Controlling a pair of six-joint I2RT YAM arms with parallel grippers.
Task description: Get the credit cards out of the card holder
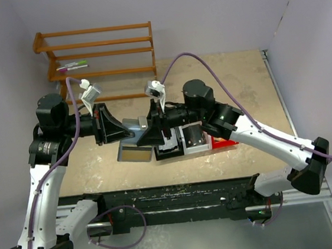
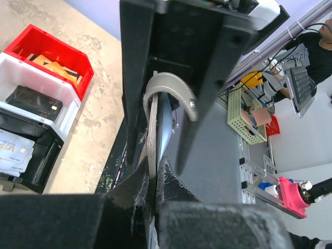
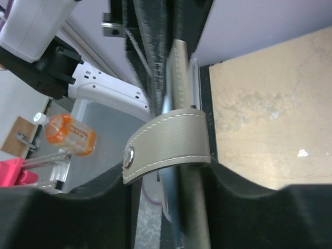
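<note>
Holder (image 1: 132,127) sits raised off the table (image 1: 251,86), just left of the black bin (image 1: 167,150), held edge-on between the 2 grippers. Left gripper (image 1: 124,130) reaches it from the side away from the black bin, jaws pressed together and pinching the holder's thin edge. Right gripper (image 1: 144,130) reaches over the black bin to the holder's other side. Its jaws stand close on either side of the holder; whether they press it or stand just apart I cannot tell. Grey strap (image 3: 168,145) with a metal snap loops over the holder's edge, right at the right fingers (image 3: 249,212).

Pale card (image 2: 13,150) marked VIP lies inside the black bin. White bin (image 1: 194,138) touches the black bin's right side and holds 1 black card (image 2: 33,101). Red bin (image 1: 224,142) is next, further right of the black bin, with tan cards (image 2: 54,67) in it.

Tan rectangle (image 1: 135,154) with a grey rim hangs just left of the black bin, under the raised holder; whether it is a card or a flap I cannot tell
</note>
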